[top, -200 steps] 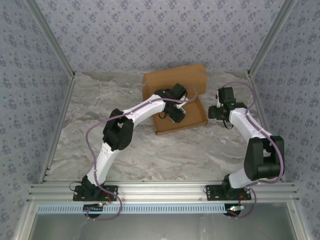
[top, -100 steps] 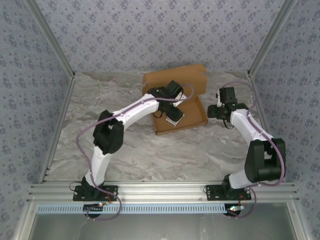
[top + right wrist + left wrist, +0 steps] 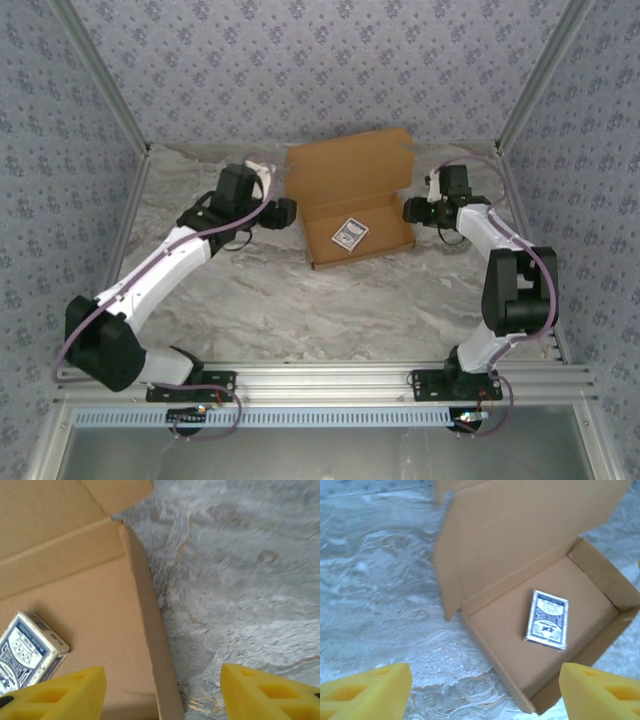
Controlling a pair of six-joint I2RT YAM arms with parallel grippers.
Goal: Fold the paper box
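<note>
While left claw (image 3: pixel 485 694) and right claw (image 3: pixel 163 695) gape empty, one paper box (image 3: pixel 352 168), one card (image 3: pixel 348 234) inside

A small dark blue-and-white card pack (image 3: pixel 349 234) (image 3: pixel 547 620) (image 3: pixel 27 647) lies flat, set at a slant; a grey-white marbled table (image 3: pixel 330 310) spreads wide; floral-patterned blue-grey walls (image 3: pixel 300 70) stand on three sides; silver aluminium rails (image 3: pixel 330 380) run along the table's near edge.
</note>
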